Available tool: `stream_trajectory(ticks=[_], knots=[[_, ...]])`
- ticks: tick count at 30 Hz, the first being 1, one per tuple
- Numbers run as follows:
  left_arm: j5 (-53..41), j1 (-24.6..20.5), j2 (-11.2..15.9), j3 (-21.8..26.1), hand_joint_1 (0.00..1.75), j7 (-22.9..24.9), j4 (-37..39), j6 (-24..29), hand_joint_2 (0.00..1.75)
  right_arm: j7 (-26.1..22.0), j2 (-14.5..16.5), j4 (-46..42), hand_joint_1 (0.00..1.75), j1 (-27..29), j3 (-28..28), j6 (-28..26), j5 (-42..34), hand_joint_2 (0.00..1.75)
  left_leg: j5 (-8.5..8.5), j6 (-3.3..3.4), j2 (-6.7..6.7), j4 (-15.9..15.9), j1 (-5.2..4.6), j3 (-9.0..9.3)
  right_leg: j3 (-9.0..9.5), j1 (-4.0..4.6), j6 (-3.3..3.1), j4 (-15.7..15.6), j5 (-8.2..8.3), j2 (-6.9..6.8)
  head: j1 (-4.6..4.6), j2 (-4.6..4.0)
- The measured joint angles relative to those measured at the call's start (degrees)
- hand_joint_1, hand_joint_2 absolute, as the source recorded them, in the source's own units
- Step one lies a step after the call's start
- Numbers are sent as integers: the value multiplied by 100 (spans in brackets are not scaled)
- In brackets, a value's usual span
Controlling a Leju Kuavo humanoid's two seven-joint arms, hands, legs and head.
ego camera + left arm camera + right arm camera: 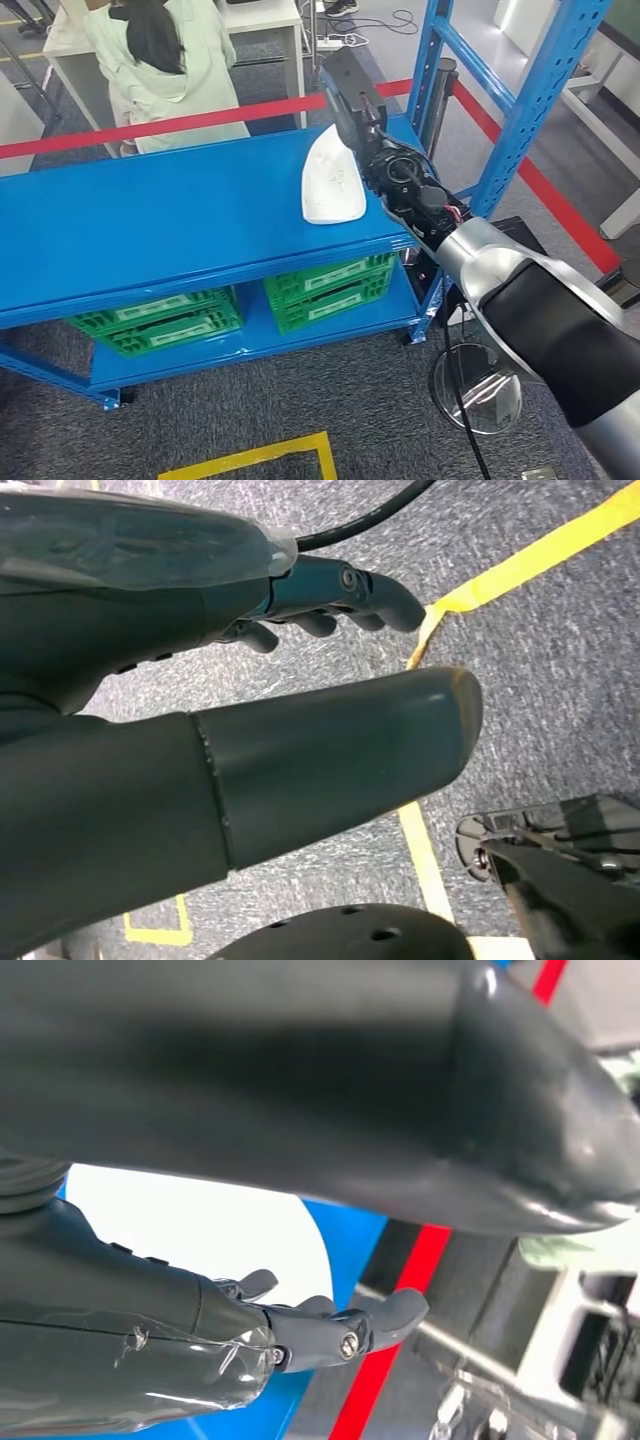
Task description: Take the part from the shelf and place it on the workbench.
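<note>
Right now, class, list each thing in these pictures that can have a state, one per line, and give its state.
white part: lying on the blue shelf's top board, not yet lifted.
right hand: reaching beside the part, fingers apart; contact unclear.
left hand: hanging over the carpet, holding nothing, fingers slightly curled.
green crates: resting on the lower board.
person: sitting behind the shelf, beyond the red tape.
</note>
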Motion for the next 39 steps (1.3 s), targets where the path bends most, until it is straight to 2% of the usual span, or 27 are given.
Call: stream_trajectory(ticks=[1, 2, 3, 4, 5, 6, 7, 8, 11, 12, 13, 16, 17, 18, 19, 20, 21, 23, 24, 26, 28, 31, 33, 39], knots=[[0, 2, -5, 0, 0, 0, 0, 0, 0, 2, 1, -1, 0, 18, 3, 3, 0, 0, -85, -18, 2, 272, 14, -230, 40, 0, 1, 0, -42, 5, -14, 0], [0, 4, -8, 0, 0, 0, 0, 0, 0, 3, 1, -1, 0, 36, 4, 6, 0, 0, -77, -29, 4, 351, 25, -374, 90, 0, 6, 1, -88, 10, -26, 0], [1, 6, -9, 0, 0, 0, 0, 1, 0, 5, 1, -1, 0, 46, 4, 6, 3, 0, 58, -33, 6, 199, 34, -405, 154, -1, 13, 1, -139, 13, -36, 0], [2, 7, -8, 0, 0, 0, 0, 1, 0, 8, 1, -3, 0, 48, 3, 6, 7, 0, 313, -27, 8, -144, 39, -334, 227, -2, 23, 1, -194, 15, -41, 0], [4, 9, -6, 0, 0, 0, 0, 2, 0, 10, 1, -8, 0, 43, 3, 5, 10, 0, 654, -8, 10, -590, 41, -210, 289, -2, 39, -2, -252, 14, -50, 0], [7, 8, -3, 0, 0, 0, 1, 3, 0, 15, 1, -12, 0, 34, 4, 5, 14, 0, 893, 19, 14, -976, 29, -101, 346, 3, 62, 1, -308, 18, -63, 0], [10, 7, -1, 0, 0, 0, 1, 3, 0, 21, 1, -17, 0, 24, 5, 4, 14, 0, 1056, 54, 15, -1237, 11, -23, 378, 6, 91, -2, -357, 22, -70, 0], [12, 5, -1, 0, 0, 0, 2, 4, 0, 27, 1, -23, 0, 21, 5, 4, 14, 0, 1131, 93, 16, -1373, -3, 17, 400, 9, 125, 11, -387, 27, -75, 0], [16, 4, -7, 0, 0, -2, 2, 11, 0, 32, 2, -33, 0, 18, 2, 4, 14, 0, 1108, 198, 17, -1421, -11, 120, 441, 3, 216, 104, -474, 25, -56, 0], [16, 4, -9, 0, 0, -8, 2, 22, 0, 32, 1, -33, 0, 8, -1, 3, 14, 0, 1090, 225, 20, -1431, -8, 167, 381, 0, 241, 259, -552, 16, -40, 0], [14, 2, -10, 0, 0, -18, 2, 36, 0, 31, 1, -34, 0, 0, -2, 3, 15, 0, 1075, 247, 23, -1439, -2, 207, 247, -6, 265, 537, -668, 7, -18, 0], [-3, -17, -4, 0, 0, -51, 2, 66, 0, 35, -4, -33, 0, 29, 2, 1, 15, 0, 999, 292, 23, -1437, -3, 281, -429, -25, 308, 1651, -1090, -5, 35, 0], [-6, -18, -2, 0, 0, -56, 2, 70, 0, 37, -10, -33, 0, 50, 3, -1, 15, 0, 966, 291, 13, -1434, -3, 314, -578, -35, 312, 1795, -1110, -6, 55, 0], [-7, -13, -3, 0, 0, -58, 2, 78, 0, 37, -16, -33, 0, 64, 3, -2, 15, 0, 929, 284, 3, -1429, -3, 356, -622, -43, 310, 1712, -995, -7, 79, 0], [-5, -4, -6, 0, 0, -56, 2, 87, 0, 38, -21, -33, 0, 66, 2, -3, 15, 0, 889, 272, -5, -1421, -3, 406, -569, -49, 300, 1425, -748, -8, 108, 0], [-3, 5, -10, 0, 0, -51, 2, 98, 0, 38, -24, -33, 0, 58, 2, -3, 16, 0, 848, 256, -11, -1415, -3, 452, -455, -50, 287, 1015, -422, -10, 132, 0], [-2, 5, -16, 0, 0, -46, 2, 108, 0, 37, -25, -34, 0, 44, 1, -3, 16, 0, 811, 235, -14, -1397, -8, 488, -359, -41, 269, 606, -174, -11, 140, 0], [-3, -15, -25, 0, 0, -38, 2, 121, 0, 43, -28, -39, 0, 22, 1, -1, 18, 0, 766, 185, -20, -1369, -18, 503, -245, -14, 214, 140, 48, -11, 141, 0], [-4, -24, -26, 0, 0, -37, 2, 125, 0, 46, -29, -43, 0, 22, 1, 1, 21, 0, 753, 161, -23, -1351, -26, 494, -224, -4, 182, 78, 37, -11, 128, 0], [-8, -27, -22, 0, 0, -36, 2, 133, 0, 49, -30, -50, 0, 28, 1, 3, 36, 0, 730, 198, -15, -1338, -27, 496, -181, 1, 183, 64, 89, 4, 88, 0], [-8, -26, -18, 0, 0, -35, 2, 138, 0, 49, -38, -51, 0, 24, -1, 1, 63, 0, 715, 261, -5, -1353, -24, 505, -172, 7, 211, 62, 95, 24, 55, 0], [-9, -35, -16, -1, 0, -35, 2, 139, 0, 49, -48, -51, 0, 25, -1, -4, 91, 0, 718, 259, 4, -1400, -23, 527, -174, 10, 187, 62, 84, 39, 20, 0], [-11, -46, -15, -1, 0, -35, 2, 140, 0, 49, -48, -51, 0, 26, 1, -3, 94, 0, 721, 249, 5, -1426, -23, 540, -174, 11, 169, 62, 77, 40, 2, 0], [-5, -47, -14, 0, 0, -35, 2, 150, 0, 114, -47, -51, 0, 28, 11, 64, 180, 0, 732, 150, 3, -1469, -21, 554, -176, 11, 138, 63, 73, 38, -19, 0]])
